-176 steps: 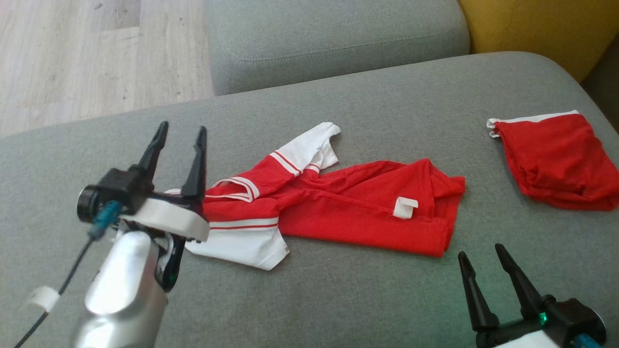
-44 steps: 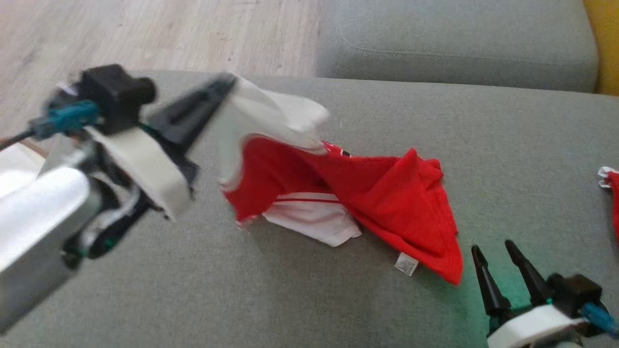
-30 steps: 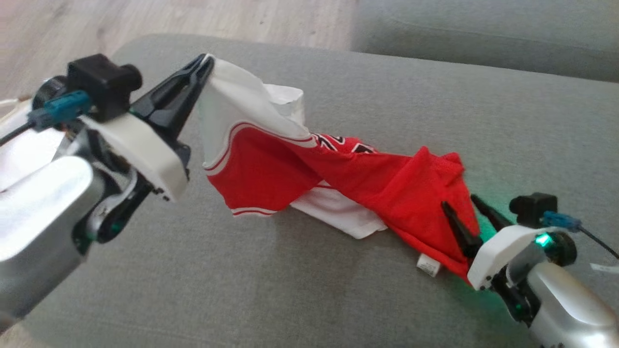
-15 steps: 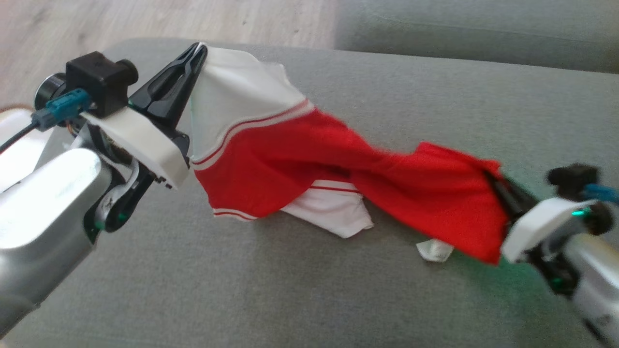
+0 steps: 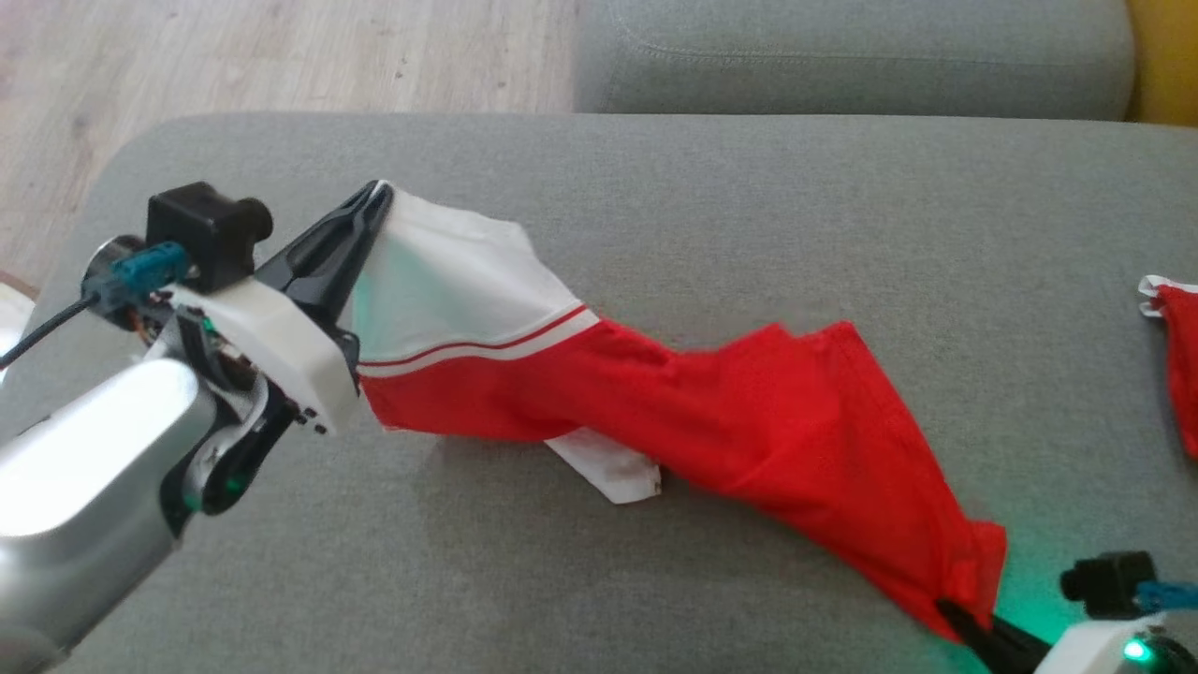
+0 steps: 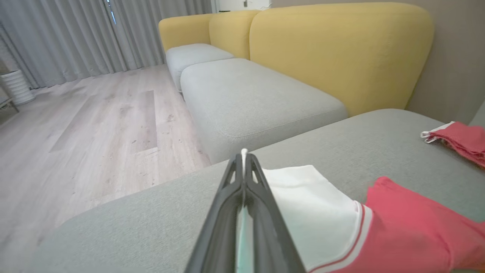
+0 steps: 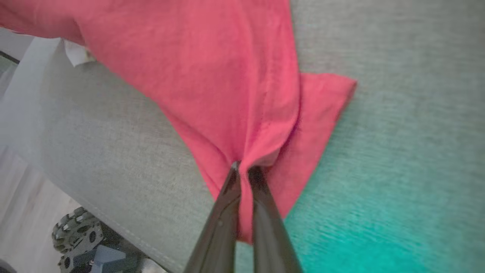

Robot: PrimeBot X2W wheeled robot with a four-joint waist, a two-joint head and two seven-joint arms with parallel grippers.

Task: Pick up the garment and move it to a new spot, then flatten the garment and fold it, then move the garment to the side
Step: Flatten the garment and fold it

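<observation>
Since the earliest frame, both tools had shut on the garment, which then lay loosely spread out mid-seat, and it had been drawn out into a long band between them.

The left tool (image 5: 376, 193) was clamped tight on a white corner of the garment (image 5: 711, 412). In the left wrist view its two dark fingers (image 6: 231, 212) met along their length around a thin edge of white cloth. It hung over the left part of the sofa seat (image 5: 749, 206), short of the far left corner. The right tool (image 5: 947, 613) was pinched on the red hem. The right wrist view showed the red fabric (image 7: 212, 68) gathered into a pucker at the fingertips (image 7: 229, 182), with the jaws narrow on it, close to the seat's near edge.

From the white panel with its red stripe, the cloth ran red and slightly twisted toward the near right corner. A white flap (image 5: 608, 465) hung below the middle of the band and touched the seat. A green glow (image 5: 1034, 608) lay on the grey fabric by the right tool.

A second red cloth (image 5: 1177, 365) with white trim sat at the seat's right edge, well apart from the garment. Past the far edge stood another grey cushion (image 5: 842, 56), then a yellow backrest (image 6: 341, 49). Pale wood floor (image 5: 234, 56) lay beyond the left edge. A small wheel (image 7: 72, 235) showed below the near edge.
</observation>
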